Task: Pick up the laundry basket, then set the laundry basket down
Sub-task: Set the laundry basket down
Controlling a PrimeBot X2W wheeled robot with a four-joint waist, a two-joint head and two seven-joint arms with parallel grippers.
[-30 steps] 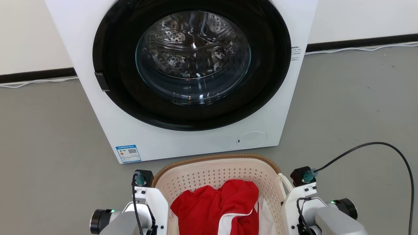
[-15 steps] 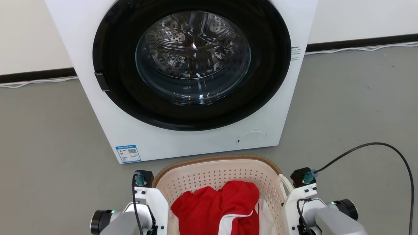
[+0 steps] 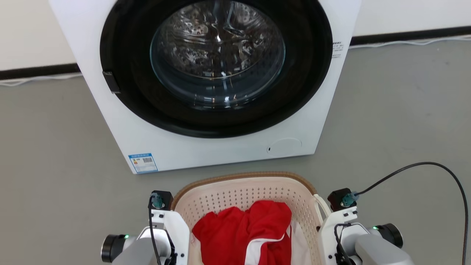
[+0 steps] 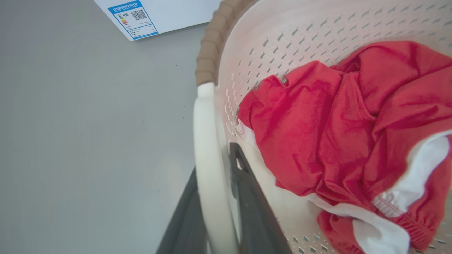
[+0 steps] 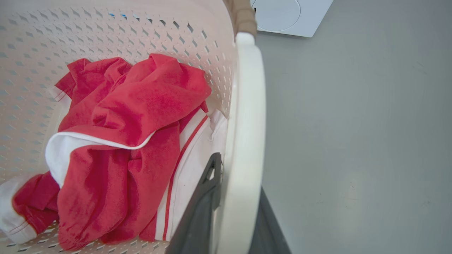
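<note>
1. Now, head view: the laundry basket [image 3: 243, 191] is showing just on the near side of the washing machine [image 3: 206, 154] and is holding a red garment [image 3: 239, 232].
2. Left wrist view: the left gripper [image 4: 214, 160] is clamping the basket's left handle [image 4: 206, 141], one finger on each side.
3. Right wrist view: the right gripper [image 5: 240, 171] is pinching the right handle [image 5: 247, 106] likewise.

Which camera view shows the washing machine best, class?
The head view: the washing machine faces it, door and drum plain. The left wrist view catches a corner with its blue label; the right wrist view, a corner with a round cover.
</note>
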